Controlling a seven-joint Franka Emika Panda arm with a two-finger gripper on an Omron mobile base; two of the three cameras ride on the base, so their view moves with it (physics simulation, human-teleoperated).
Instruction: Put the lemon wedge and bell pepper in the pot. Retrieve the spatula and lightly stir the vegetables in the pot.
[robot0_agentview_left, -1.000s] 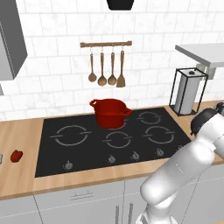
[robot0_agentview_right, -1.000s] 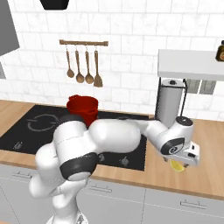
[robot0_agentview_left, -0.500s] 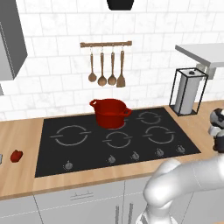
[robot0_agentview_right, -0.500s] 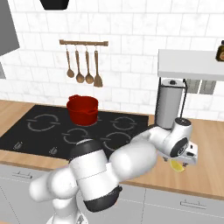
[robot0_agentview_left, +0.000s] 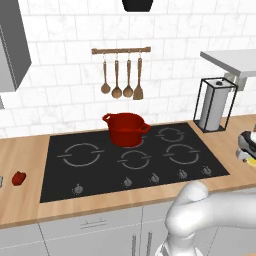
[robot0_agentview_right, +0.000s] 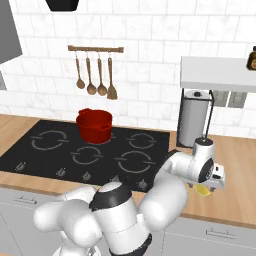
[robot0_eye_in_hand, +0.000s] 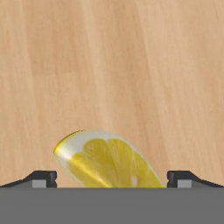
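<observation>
Gripper over the lemon, not yet gripped

Gripper (robot0_eye_in_hand: 112, 177) jaws wide, straddling wedge (robot0_eye_in_hand: 107, 159) on counter (robot0_eye_in_hand: 131, 65) right of hob, prob. lined up to pinch. Pot (robot0_agentview_left: 126, 129) waits on hob; pepper (robot0_agentview_left: 18, 178) far left.

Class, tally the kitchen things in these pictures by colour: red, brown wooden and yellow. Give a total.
Red: 2, round deep-red cooking pot and small glossy red pepper
Brown wooden: 4, hanging wall utensils
Yellow: 1, pale-yellow lemon wedge
Total: 7
</observation>
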